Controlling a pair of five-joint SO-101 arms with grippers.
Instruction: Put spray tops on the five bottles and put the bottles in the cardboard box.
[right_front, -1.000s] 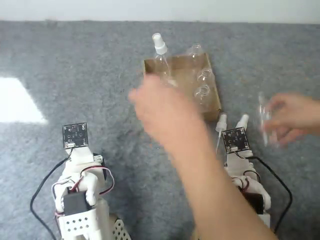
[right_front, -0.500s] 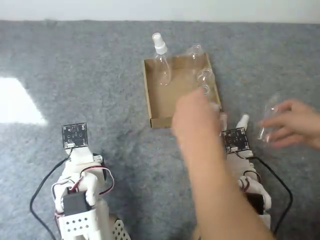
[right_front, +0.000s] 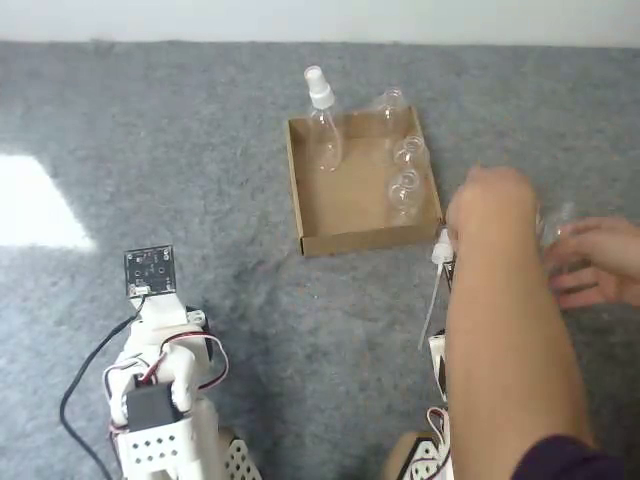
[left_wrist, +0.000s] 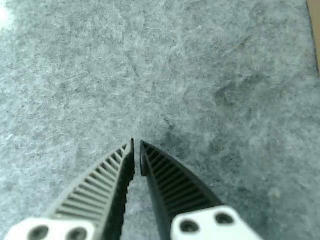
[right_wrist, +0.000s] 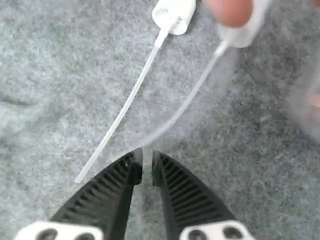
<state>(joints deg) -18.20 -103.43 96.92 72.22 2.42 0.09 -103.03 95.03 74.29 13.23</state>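
The cardboard box (right_front: 345, 235) lies at the middle back of the carpet. A clear bottle with a white spray top (right_front: 322, 118) leans at the box's far left corner. Three clear bottles without tops (right_front: 405, 170) stand along its right side. A person's hand (right_front: 595, 262) at the right holds another clear bottle (right_front: 556, 228). The person's other arm (right_front: 500, 320) lies over the right arm, and its fingers lift a blurred spray top (right_wrist: 243, 27). One spray top (right_wrist: 174, 11) with its long tube lies on the carpet ahead of my right gripper (right_wrist: 145, 156), which is shut and empty. My left gripper (left_wrist: 136, 145) is shut over bare carpet.
The left arm's base and camera board (right_front: 150, 270) sit at the front left, well away from the box. A bright patch of light (right_front: 35, 205) falls on the grey carpet at the far left. A box corner (left_wrist: 316, 30) shows in the left wrist view.
The person's arm has swung from over the box to the right, now covering the right arm, and its fingers have taken up a spray top. Neither robot arm has moved.
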